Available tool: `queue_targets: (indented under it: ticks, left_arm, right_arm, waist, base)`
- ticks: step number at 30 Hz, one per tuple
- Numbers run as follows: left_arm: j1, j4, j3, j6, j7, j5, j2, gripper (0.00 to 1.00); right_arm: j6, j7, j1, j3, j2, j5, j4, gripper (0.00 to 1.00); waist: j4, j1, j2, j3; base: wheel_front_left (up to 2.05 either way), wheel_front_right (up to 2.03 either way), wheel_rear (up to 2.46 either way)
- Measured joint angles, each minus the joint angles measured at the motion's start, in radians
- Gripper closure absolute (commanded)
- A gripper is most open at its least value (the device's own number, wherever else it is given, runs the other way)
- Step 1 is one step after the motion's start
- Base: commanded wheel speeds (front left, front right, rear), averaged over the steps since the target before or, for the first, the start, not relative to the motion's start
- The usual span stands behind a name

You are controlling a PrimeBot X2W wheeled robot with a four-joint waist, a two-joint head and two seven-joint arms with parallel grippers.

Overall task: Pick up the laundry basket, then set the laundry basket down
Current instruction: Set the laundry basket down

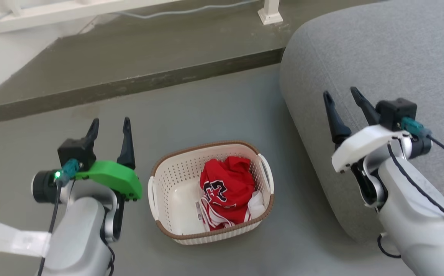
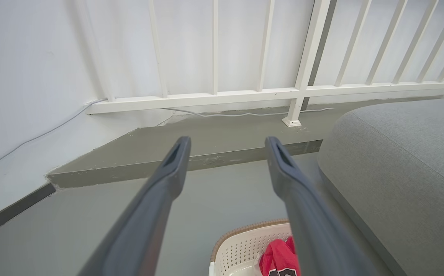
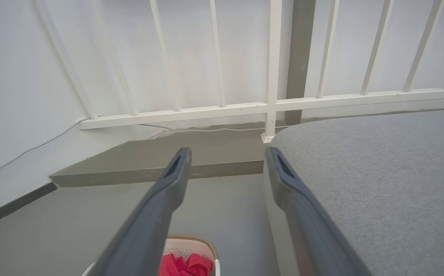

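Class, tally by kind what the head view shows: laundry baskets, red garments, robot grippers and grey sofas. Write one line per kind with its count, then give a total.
laundry basket: 1
red garment: 1
grippers: 2, the left gripper and the right gripper
grey sofa: 1
Total: 5

Cream perforated plastic laundry basket (image 1: pixel 168 180), brown woven-look rim; crumpled red cloth garment (image 1: pixel 227 188); matt grey fabric sofa (image 1: pixel 379 57).

Grey floor (image 1: pixel 206 103), raised step (image 1: pixel 130 86), white railing (image 2: pixel 302 57), grey sofa (image 1: pixel 379 57).
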Motion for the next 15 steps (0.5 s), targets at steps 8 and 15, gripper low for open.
queue_targets:
  ticks: [8, 15]
  left_arm:
    - [0.122, -0.095, 0.045, 0.004, 0.0, 0.033, -0.004, 0.0]
    - [0.227, -0.16, 0.074, 0.004, 0.0, 0.066, -0.01, 0.0]
  right_arm:
    - [-0.012, 0.0, 0.098, -0.03, -0.005, -0.041, -0.078, 0.0]
    - [-0.02, -0.001, 0.189, -0.043, -0.003, -0.052, -0.122, 0.0]
  waist:
    - [0.007, 0.0, 0.0, -0.049]
    - [0.012, 0.0, 0.0, -0.084]
  base:
    - [0.0, 0.0, 0.0]
    - [0.0, 0.0, 0.0]
